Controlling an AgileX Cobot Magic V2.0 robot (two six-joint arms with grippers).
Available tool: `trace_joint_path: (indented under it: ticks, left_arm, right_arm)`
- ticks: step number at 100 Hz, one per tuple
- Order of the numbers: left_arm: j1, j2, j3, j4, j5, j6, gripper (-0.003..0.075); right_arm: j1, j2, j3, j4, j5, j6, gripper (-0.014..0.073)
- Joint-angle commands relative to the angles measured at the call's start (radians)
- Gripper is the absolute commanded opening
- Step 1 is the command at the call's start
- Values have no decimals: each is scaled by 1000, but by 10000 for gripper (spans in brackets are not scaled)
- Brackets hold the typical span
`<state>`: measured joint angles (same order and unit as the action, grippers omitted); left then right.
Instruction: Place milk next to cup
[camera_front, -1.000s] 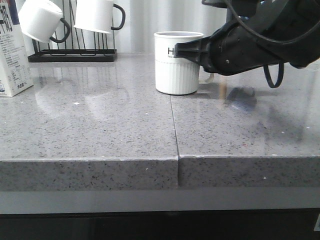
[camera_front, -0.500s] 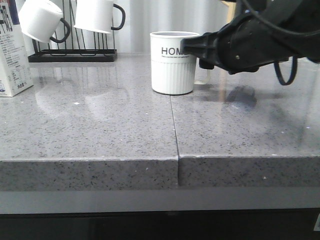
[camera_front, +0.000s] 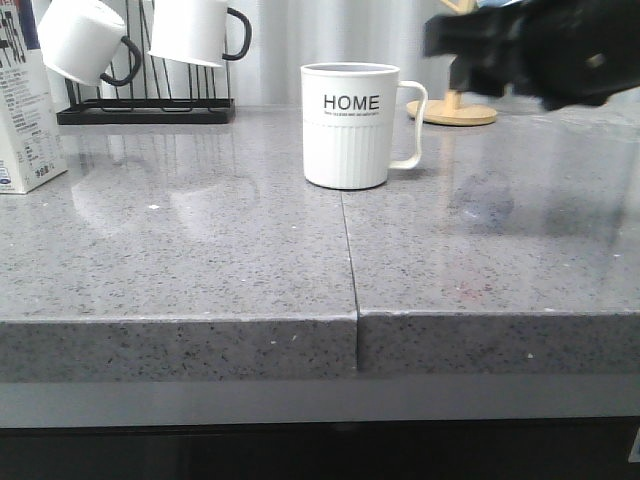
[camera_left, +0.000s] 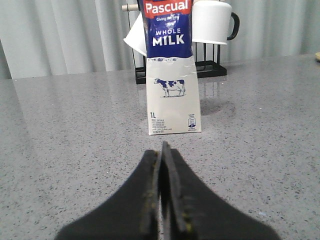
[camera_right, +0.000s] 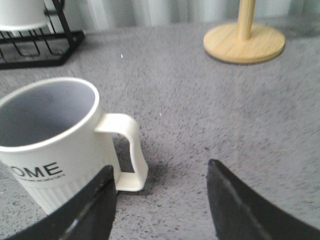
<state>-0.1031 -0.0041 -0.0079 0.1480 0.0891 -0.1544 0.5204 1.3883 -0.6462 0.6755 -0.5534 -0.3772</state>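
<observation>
Front view: the milk carton (camera_front: 22, 120) is cut off at the bench's (camera_front: 200, 260) far left, well apart from the HOME mug (camera_front: 350, 125); the right tool (camera_front: 450, 38) is blurred.

Left wrist view: left tool (camera_left: 163, 165) pressed together, empty, facing the carton (camera_left: 171, 75).

Right wrist view: right tool (camera_right: 160, 192) spread wide above the empty mug's (camera_right: 50, 145) handle (camera_right: 131, 152).

White cup (camera_front: 349, 125) with black lettering; milk (camera_left: 171, 70) white, blue-topped, cow-printed.
</observation>
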Motion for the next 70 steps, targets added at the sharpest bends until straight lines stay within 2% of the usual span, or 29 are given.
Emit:
trace_joint_path:
  ticks: [1, 16, 34, 52, 70]
  left_arm:
    - [-6, -33, 50, -3, -78, -13, -21]
    - [-6, -33, 50, -3, -78, -13, -21]
    - [-6, -33, 50, -3, -78, -13, -21]
    - [-6, -33, 50, -3, -78, -13, -21]
    - [-6, -33, 50, -3, -78, -13, -21]
  right_arm:
    - [-49, -129, 14, -71, -16, -7, 422]
    - [-173, -293, 69, -152, 122, -7, 418]
    - [-377, -479, 108, -261, 323, 24, 413]
    - [-541, -605, 108, -449, 527, 196, 413]
    - [-564, -699, 108, -668, 574, 432, 413]
